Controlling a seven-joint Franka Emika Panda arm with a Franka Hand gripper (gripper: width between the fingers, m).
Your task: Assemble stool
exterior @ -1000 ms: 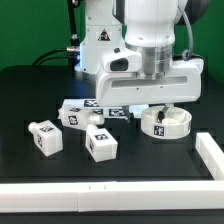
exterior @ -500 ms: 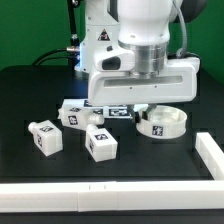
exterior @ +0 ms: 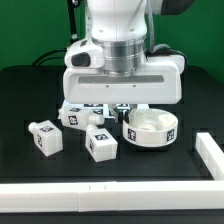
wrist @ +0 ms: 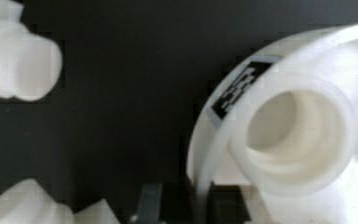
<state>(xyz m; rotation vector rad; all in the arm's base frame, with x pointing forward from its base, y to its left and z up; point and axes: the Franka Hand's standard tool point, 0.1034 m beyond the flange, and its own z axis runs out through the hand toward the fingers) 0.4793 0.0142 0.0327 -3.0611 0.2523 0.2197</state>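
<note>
The seat [exterior: 152, 128] of the stool is positioned on the black counter [exterior: 30, 95] in the half toward the exterior view's right edge. It is clear of the white rail [exterior: 210, 152] that borders that edge and the near edge. The seat's hollow side faces upward, and a black-and-white tag [wrist: 247, 82] is fitted on its outer wall. The arm [exterior: 122, 60] stands directly above the seat but does not hide the seat's far rim in the exterior view. In the wrist view the two dark fingers [wrist: 151, 205] stand one on each side of the seat's wall, pinching the rim between them. A round recess [wrist: 293, 122] is visible in the seat body beside the gripped section. It cannot be determined whether the seat rests on the counter or is raised clear of it. Three legs lie apart from the seat, toward the exterior view's left edge. The first leg [exterior: 45, 137] is nearest that edge. The second leg [exterior: 100, 143] lies between the first leg and the seat, toward the near edge. The third leg [exterior: 73, 115] lies farther back, partly under the arm. All three carry tags.
</note>
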